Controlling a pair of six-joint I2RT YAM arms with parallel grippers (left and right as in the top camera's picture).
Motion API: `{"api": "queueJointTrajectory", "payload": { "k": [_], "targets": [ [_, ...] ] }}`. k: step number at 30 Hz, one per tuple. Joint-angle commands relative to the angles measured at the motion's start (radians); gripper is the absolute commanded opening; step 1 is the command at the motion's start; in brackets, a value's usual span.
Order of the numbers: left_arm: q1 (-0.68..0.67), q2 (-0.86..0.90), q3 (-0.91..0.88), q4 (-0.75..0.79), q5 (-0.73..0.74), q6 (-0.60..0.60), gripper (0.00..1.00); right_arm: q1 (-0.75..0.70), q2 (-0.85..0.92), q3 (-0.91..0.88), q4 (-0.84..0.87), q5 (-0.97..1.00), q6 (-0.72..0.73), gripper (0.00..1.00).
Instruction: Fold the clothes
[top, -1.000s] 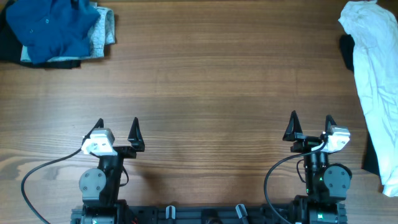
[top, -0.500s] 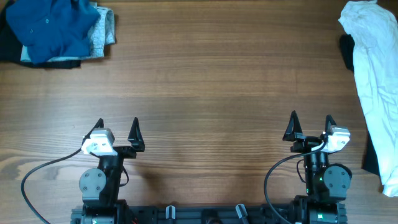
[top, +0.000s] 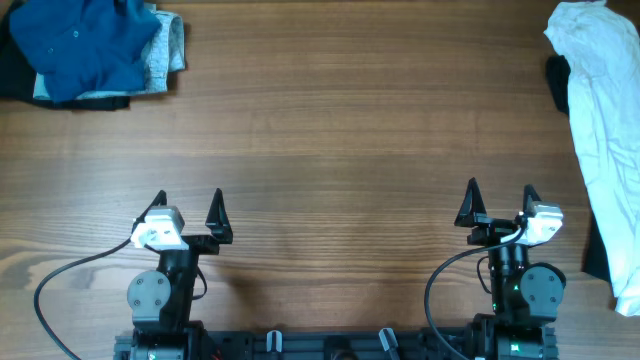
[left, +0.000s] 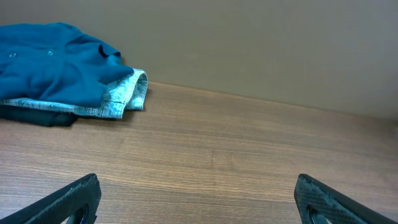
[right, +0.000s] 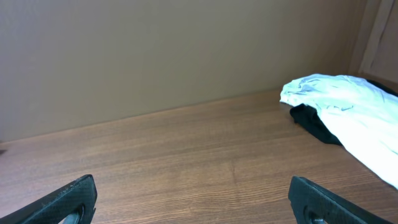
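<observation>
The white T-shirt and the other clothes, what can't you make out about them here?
1. The white T-shirt: overhead, the right edge cuts it off; it lies bunched, so no lettering shows.
2. The black garment beneath it: overhead and right wrist, mostly hidden by the T-shirt.
3. The grey garment and the dark garment: overhead and left wrist, largely covered by the blue garment; type unclear.
</observation>
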Motion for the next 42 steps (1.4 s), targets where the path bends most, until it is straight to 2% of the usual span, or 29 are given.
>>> {"api": "queueJointTrajectory", "payload": {
  "k": [1,34,39,42],
  "targets": [
    [-0.005,-0.003,-0.006,-0.002,0.012,0.023,1.00,-0.005,0.003,-0.001,0.003,-0.008,-0.019,1.00],
    [-0.005,-0.003,-0.006,-0.002,0.012,0.023,1.00,-0.005,0.003,-0.001,0.030,0.002,-0.016,1.00],
    [-0.005,-0.003,-0.006,-0.002,0.012,0.023,1.00,-0.005,0.003,-0.001,0.095,-0.053,0.159,1.00],
    [-0.005,-0.003,-0.006,-0.002,0.012,0.023,1.00,-0.005,0.003,-0.001,0.199,-0.019,0.269,1.00]
  ]
}}
